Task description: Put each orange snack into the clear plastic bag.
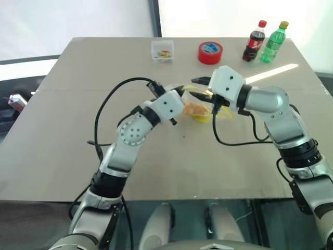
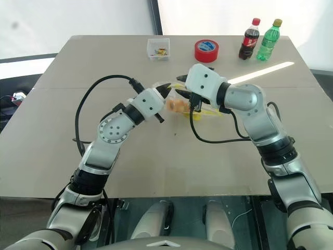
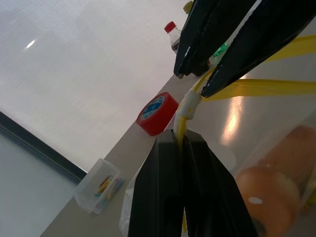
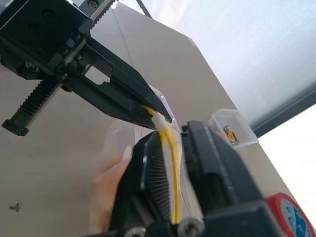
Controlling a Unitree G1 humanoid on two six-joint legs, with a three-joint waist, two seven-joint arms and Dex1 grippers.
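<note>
The clear plastic bag [image 1: 204,112] hangs just above the table [image 1: 78,130] between my two grippers, its yellow strip [image 3: 256,88] stretched along the top. Two orange snacks lie inside it, one [image 3: 266,200] in front of the other [image 3: 297,150], and they show through the plastic as an orange patch [image 1: 193,108]. My left gripper [image 3: 178,136] is shut on one end of the yellow strip. My right gripper [image 4: 170,134] is closing on the strip close beside it, its fingers [image 3: 212,44] almost meeting the left gripper's fingertips.
At the table's far edge stand a small clear square tub [image 1: 162,51], a red tape roll [image 1: 210,52], a cola bottle [image 1: 254,40] and a green bottle [image 1: 273,41]. Black cables [image 1: 106,101] loop from both arms over the tabletop.
</note>
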